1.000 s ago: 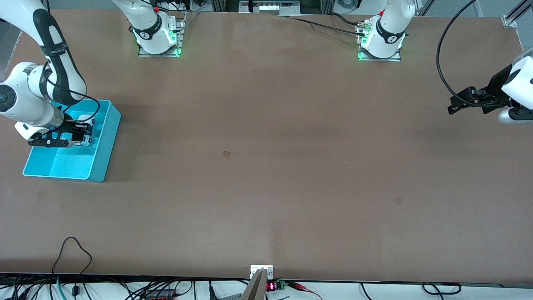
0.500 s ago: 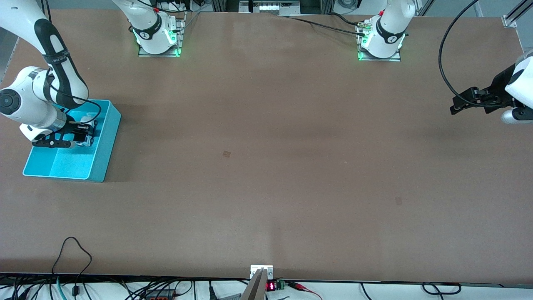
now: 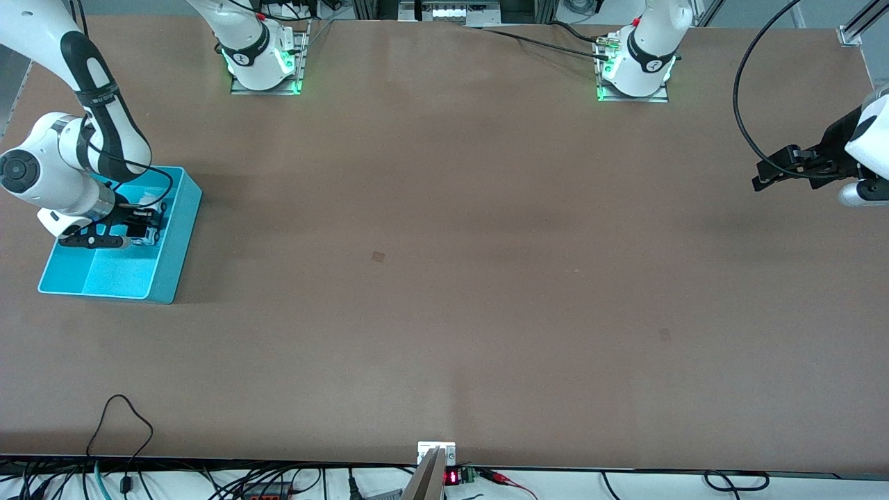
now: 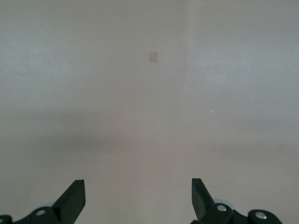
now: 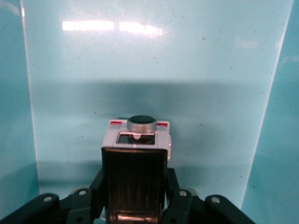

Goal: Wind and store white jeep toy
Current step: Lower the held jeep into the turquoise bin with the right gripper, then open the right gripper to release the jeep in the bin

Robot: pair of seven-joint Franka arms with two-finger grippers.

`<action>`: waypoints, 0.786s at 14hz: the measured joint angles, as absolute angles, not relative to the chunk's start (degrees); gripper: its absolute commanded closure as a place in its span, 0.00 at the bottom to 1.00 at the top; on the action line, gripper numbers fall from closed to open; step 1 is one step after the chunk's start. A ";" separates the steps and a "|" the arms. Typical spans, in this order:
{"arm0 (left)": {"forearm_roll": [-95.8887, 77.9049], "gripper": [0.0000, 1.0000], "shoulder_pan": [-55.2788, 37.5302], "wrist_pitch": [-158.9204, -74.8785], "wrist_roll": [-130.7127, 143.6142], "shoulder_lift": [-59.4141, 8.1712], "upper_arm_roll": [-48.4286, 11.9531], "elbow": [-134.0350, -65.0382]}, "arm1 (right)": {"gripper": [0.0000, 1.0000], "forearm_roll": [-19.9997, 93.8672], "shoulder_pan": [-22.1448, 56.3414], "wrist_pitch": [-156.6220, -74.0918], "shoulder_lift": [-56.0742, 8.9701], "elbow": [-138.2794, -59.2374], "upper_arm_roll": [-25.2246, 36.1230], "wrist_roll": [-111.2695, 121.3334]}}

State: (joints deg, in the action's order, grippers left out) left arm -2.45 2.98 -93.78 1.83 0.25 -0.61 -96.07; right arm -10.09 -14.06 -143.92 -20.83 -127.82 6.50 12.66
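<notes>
The right gripper (image 3: 142,232) is down in the blue bin (image 3: 177,236), pinching the white jeep toy (image 5: 135,163) between its fingers (image 5: 175,198). The little car has a black roof, a grey round spare wheel and red lights on its white end. The left gripper (image 3: 764,177) waits with its fingers spread wide, up over the table (image 3: 444,278) at the left arm's end.

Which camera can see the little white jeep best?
The right wrist view: the jeep is in the lower middle of it, clamped in the right gripper over the bin. The front view shows only a speck; the left wrist view shows none of it.
</notes>
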 measured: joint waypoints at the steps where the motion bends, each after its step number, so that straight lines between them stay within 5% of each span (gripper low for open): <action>1: -2.45 0.00 3.00 -93.78 1.83 0.25 -0.59 -96.07 | 0.08 -10.09 -14.06 -143.93 -20.92 -127.82 6.28 12.66; 2: -2.45 0.00 3.04 -93.78 1.83 0.25 -0.55 -96.08 | 0.00 -10.09 -14.06 -143.93 -20.98 -127.82 6.13 12.66; 11: -2.45 0.00 3.03 -93.91 1.83 0.34 -0.77 -96.05 | 0.00 -10.09 -14.06 -142.63 -17.76 -126.90 5.28 12.68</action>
State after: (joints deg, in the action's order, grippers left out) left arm -2.45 3.03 -93.91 1.83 0.34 -0.77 -96.05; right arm -10.09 -14.06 -142.63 -17.76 -126.90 5.28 12.68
